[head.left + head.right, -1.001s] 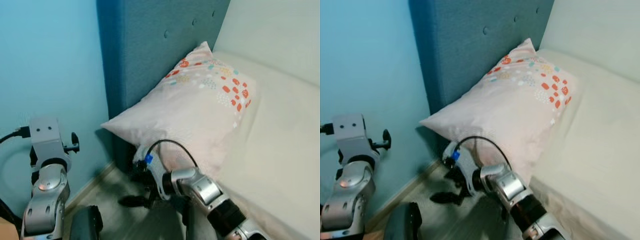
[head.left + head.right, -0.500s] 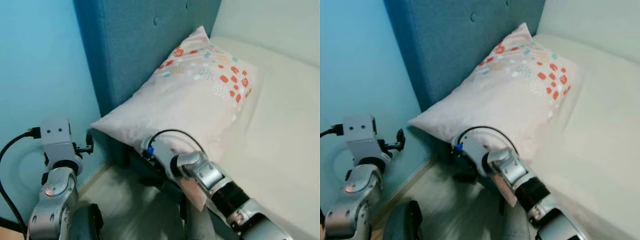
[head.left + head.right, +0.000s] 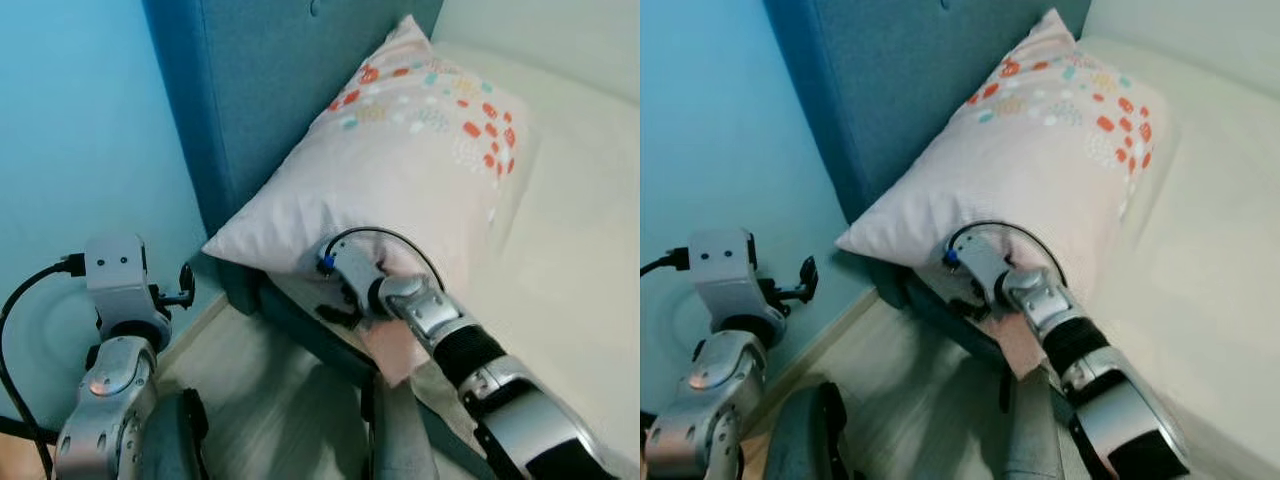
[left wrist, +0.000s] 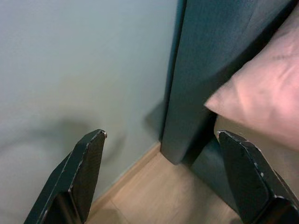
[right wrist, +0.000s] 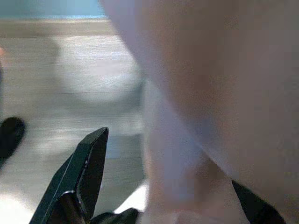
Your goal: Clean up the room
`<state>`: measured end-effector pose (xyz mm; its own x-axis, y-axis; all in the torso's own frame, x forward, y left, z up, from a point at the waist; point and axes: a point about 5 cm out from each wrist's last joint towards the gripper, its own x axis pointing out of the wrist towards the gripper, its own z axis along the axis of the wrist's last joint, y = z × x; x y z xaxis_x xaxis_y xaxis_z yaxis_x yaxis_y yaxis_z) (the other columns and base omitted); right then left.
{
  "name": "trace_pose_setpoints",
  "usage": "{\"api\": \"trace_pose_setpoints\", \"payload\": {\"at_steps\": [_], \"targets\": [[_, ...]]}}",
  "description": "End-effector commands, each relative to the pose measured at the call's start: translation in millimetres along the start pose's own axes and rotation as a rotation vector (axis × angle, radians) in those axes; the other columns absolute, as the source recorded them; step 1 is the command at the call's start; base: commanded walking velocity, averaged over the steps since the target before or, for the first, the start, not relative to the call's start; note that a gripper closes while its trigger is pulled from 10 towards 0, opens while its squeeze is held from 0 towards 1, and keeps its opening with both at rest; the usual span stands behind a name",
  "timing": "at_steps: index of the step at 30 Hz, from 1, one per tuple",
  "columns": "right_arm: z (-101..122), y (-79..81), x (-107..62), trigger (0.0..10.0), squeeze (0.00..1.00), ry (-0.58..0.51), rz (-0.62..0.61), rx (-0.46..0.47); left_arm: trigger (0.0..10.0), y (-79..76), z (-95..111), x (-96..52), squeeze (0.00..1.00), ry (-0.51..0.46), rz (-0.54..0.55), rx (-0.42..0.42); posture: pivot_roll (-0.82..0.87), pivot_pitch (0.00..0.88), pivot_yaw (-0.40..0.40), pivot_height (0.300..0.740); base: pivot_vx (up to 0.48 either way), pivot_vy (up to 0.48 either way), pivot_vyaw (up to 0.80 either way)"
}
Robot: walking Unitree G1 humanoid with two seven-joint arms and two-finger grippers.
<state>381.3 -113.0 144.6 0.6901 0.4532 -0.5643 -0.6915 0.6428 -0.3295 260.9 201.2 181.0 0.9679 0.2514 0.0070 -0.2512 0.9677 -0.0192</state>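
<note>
The pillow [image 3: 420, 160], pale pink with red and teal spots at its far end, lies slanted on the cream bed [image 3: 580, 250], its long axis running from about 1 o'clock down to 8 o'clock, its near corner hanging past the mattress edge and resting against the teal headboard [image 3: 260, 90]; I have the right gripper [image 3: 975, 300] pushed in at that overhanging lower edge, at about 6 o'clock of the pillow, and from its wrist camera I read the two black fingers spread apart with the pink cloth lying between them, so it is open around the edge and not yet pinched. My worry from here is a shallow bite; if the fingers close on loose pillowcase alone, I judge the soft filling would sag and the pillow could slide off toward the wooden floor [image 3: 270, 400]. The fingers could also snag the sheet beneath and drag it askew. The left gripper [image 4: 163, 177] hangs idle with fingers wide apart near the light blue wall [image 3: 80, 130], at about 9 o'clock, well apart from the pillow.
</note>
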Motion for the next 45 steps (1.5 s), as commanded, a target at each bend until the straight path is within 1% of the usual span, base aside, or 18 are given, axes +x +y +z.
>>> {"api": "trace_pose_setpoints", "payload": {"at_steps": [1, 3, 4, 7, 9, 11, 12, 13, 15, 19, 20, 23, 25, 31, 34, 39, 42, 45], "targets": [[-6.4, -15.8, -6.3, 10.0, 0.00, 0.009, -0.073, 0.008, 10.0, 3.5, 3.0, -0.9, 0.00, -0.005, 0.005, 0.013, -0.02, 0.371, -0.089, 0.495, 0.000, 0.000, 0.00], [4.1, -25.3, -9.2, 10.0, 0.00, -0.046, -0.104, 0.017, 10.0, 5.1, 5.9, -1.2, 0.00, -0.009, 0.013, 0.014, -0.03, 0.373, -0.097, 0.495, 0.000, 0.000, 0.00], [4.1, -25.3, -9.2, 10.0, 0.00, -0.046, -0.104, 0.017, 10.0, 5.1, 5.9, -1.2, 0.00, -0.009, 0.013, 0.014, -0.03, 0.373, -0.097, 0.495, 0.000, 0.000, 0.00], [17.7, -44.8, -15.9, 10.0, 0.00, -0.125, -0.225, 0.028, 10.0, 1.5, 4.8, -6.0, 0.00, 0.001, 0.002, 0.011, -0.01, 0.403, -0.108, 0.495, 0.000, 0.000, 0.00], [20.6, -48.3, -17.2, 10.0, 0.00, -0.143, -0.246, 0.037, 10.0, 1.1, 4.6, -6.8, 0.00, 0.004, 0.001, 0.008, -0.01, 0.403, -0.108, 0.495, 0.000, 0.000, 0.00], [24.6, -52.8, -19.6, 10.0, 0.00, -0.170, -0.268, 0.061, 10.0, 0.7, 4.5, -8.6, 0.00, 0.006, 0.001, 0.009, -0.02, 0.413, -0.105, 0.495, 0.000, 0.000, 0.00], [33.0, -64.4, -26.6, 10.0, 0.00, -0.226, -0.330, 0.108, 10.0, -1.6, 5.4, -10.3, 0.00, 0.004, -0.008, 0.013, 0.00, 0.411, -0.111, 0.495, 0.000, 0.000, 0.00], [33.0, -64.4, -26.6, 10.0, 0.00, -0.226, -0.330, 0.108, 10.0, -1.6, 5.4, -10.3, 0.00, 0.004, -0.008, 0.013, 0.00, 0.411, -0.111, 0.495, 0.000, 0.000, 0.00], [40.8, -73.2, -32.8, 10.0, 0.00, -0.275, -0.376, 0.141, 10.0, -2.3, 6.6, -10.6, 0.00, -0.001, -0.010, 0.015, 0.00, 0.404, -0.115, 0.495, 0.000, 0.000, 0.00], [48.8, -78.5, -37.2, 10.0, 0.00, -0.321, -0.391, 0.178, 10.0, -2.0, 8.5, -10.5, 0.00, -0.007, -0.004, 0.013, 0.01, 0.403, -0.116, 0.495, 0.000, 0.000, 0.00], [57.9, -76.8, -36.6, 10.0, 0.00, -0.371, -0.367, 0.220, 10.0, -1.8, 10.3, -9.4, 0.00, -0.014, 0.000, 0.015, 0.01, 0.398, -0.119, 0.495, 0.000, 0.000, 0.00], [67.5, -71.4, -33.8, 10.0, 0.00, -0.412, -0.331, 0.222, 10.0, -1.8, 11.5, -9.2, 0.00, -0.018, 0.004, 0.015, 0.01, 0.396, -0.118, 0.495, 0.000, 0.000, 0.00], [82.7, -63.3, -30.1, 10.0, 0.00, -0.469, -0.280, 0.246, 10.0, -2.3, 14.6, -7.8, 0.00, -0.030, 0.008, 0.014, 0.02, 0.388, -0.118, 0.495, 0.000, 0.000, 0.00], [102.3, -52.5, -25.5, 10.0, 0.00, -0.530, -0.227, 0.306, 10.0, -1.5, 18.2, -6.6, 0.00, -0.045, 0.015, 0.019, 0.03, 0.379, -0.123, 0.495, 0.000, 0.000, 0.00], [108.0, -46.0, -21.6, 10.0, 0.00, -0.535, -0.203, 0.332, 10.0, 0.1, 18.3, -6.4, 0.00, -0.046, 0.022, 0.020, 0.03, 0.377, -0.123, 0.495, 0.000, 0.000, 0.00], [102.8, -24.0, -6.8, 10.0, 0.00, -0.477, -0.093, 0.305, 10.0, -3.4, 16.7, -5.3, 0.00, -0.043, 0.023, 0.014, 0.03, 0.353, -0.129, 0.495, 0.000, 0.000, 0.00], [96.9, 6.8, 3.7, 10.0, 0.00, -0.465, 0.204, 0.259, 10.0, -8.6, 14.3, -4.6, 0.00, -0.038, 0.016, 0.000, 0.02, 0.317, -0.134, 0.495, 0.000, 0.000, 0.00], [95.2, 16.5, 1.7, 10.0, 0.00, -0.522, 0.377, 0.290, 10.0, -12.4, 11.8, 0.5, 0.00, -0.033, 0.014, 0.000, 0.01, 0.291, -0.133, 0.495, 0.000, 0.000, 0.00]]}}
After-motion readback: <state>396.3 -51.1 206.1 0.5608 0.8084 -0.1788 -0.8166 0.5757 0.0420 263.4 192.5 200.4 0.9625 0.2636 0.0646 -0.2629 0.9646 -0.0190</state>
